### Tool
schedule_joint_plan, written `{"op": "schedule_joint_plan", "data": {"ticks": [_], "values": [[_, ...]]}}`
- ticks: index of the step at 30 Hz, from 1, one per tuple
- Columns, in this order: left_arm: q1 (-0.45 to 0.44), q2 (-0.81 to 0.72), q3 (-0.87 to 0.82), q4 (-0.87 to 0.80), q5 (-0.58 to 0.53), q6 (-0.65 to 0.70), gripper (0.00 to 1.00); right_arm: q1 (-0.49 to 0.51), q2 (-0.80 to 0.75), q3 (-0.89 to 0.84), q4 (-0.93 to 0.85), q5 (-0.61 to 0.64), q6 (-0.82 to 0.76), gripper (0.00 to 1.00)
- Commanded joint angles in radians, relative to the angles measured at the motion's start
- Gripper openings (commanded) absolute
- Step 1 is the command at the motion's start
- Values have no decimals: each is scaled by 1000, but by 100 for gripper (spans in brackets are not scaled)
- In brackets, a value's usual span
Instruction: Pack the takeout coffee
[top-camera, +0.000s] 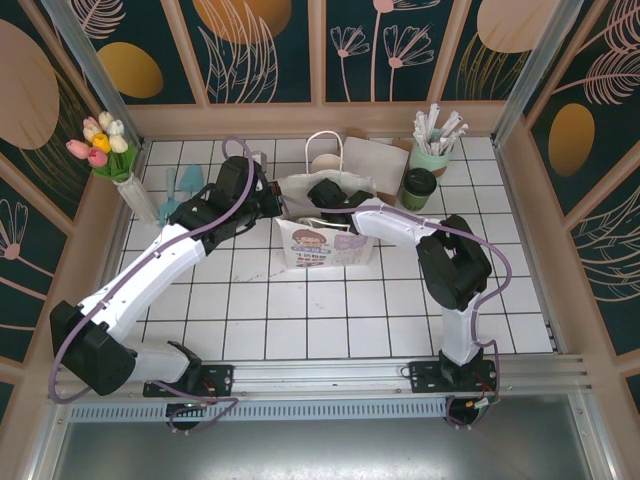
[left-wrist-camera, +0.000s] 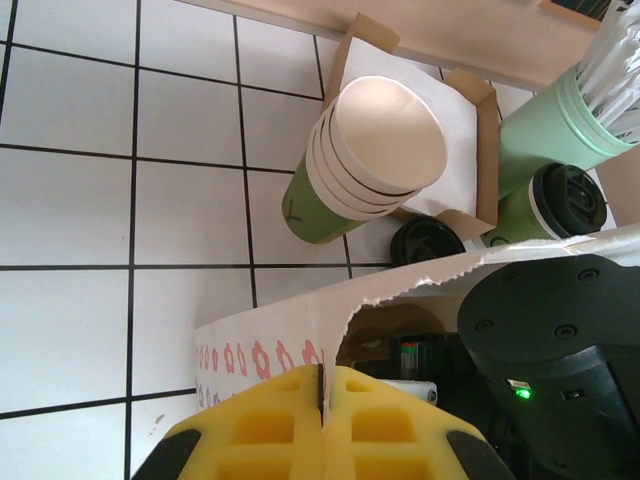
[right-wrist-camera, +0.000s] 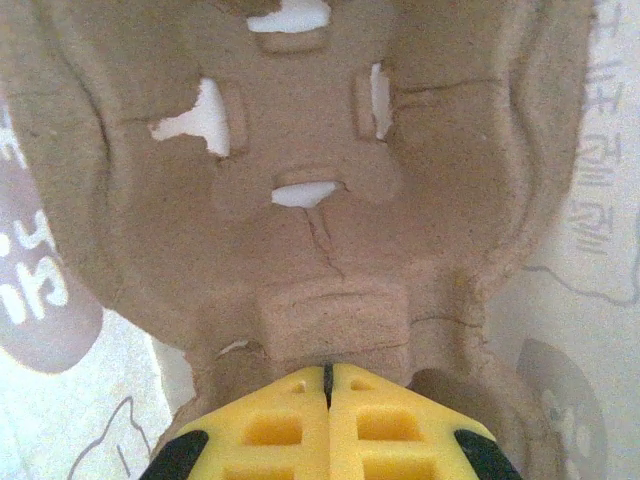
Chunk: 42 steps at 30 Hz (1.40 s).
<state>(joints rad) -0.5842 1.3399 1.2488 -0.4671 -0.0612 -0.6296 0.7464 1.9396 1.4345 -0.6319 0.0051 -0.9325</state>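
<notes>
Pads (left-wrist-camera: 265, 430) of the left gripper (left-wrist-camera: 322, 400), yellow and waffle-moulded, were pressed together on the torn rim of the tall white paper bag (left-wrist-camera: 262, 352) printed with small red flowers, the paper running down into their seam. Inside that bag the right gripper (right-wrist-camera: 328, 385) was likewise closed, its tips meeting at the near edge of a brown moulded-pulp cup carrier (right-wrist-camera: 320, 200); whether the pulp was pinched between them could not be told. The bag stood upright on the white tiled table (top-camera: 300, 300), the left arm at its left side and the right arm dipping in from above. The takeout coffee (top-camera: 418, 187), a small dark-green paper cup with a black round lid, stood outside the bag, to its right towards the back wall, just in front of the larger mint-green cup of wrapped straws (top-camera: 432, 150). Left of it sat a loose black lid (left-wrist-camera: 425, 240), a shallow cardboard box holding white paper (top-camera: 375, 160) and a stack of cream-white paper cups (left-wrist-camera: 375, 140)
</notes>
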Motion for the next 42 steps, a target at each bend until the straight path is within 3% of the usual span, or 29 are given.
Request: {"op": "schedule_joint_plan", "data": {"ticks": [1, 5, 10, 23, 26, 30, 32, 39, 42], "values": [[3, -22, -10, 24, -10, 1, 0, 8, -51, 6, -18, -52, 13, 6], [4, -21, -15, 23, -11, 1, 0, 8, -78, 15, -31, -86, 17, 13], [4, -20, -14, 24, -11, -1, 0, 7, -120, 29, -54, -133, 28, 38], [3, 7, 11, 15, 2, 18, 0, -2, -323, 48, -53, -208, 237, 64], [3, 3, 8, 15, 2, 20, 0, -7, -346, 92, -56, -224, 300, 78], [4, 11, 15, 3, 7, 25, 0, -13, -382, 147, -45, -271, 347, 81], [4, 11, 17, 5, 8, 27, 0, -21, -412, 152, -37, -328, 338, 99], [4, 7, 8, 9, 5, 27, 0, -79, -541, 132, -6, -436, 305, 98], [4, 8, 8, 11, 10, 28, 0, -143, -601, 88, 42, -410, 334, 98]]}}
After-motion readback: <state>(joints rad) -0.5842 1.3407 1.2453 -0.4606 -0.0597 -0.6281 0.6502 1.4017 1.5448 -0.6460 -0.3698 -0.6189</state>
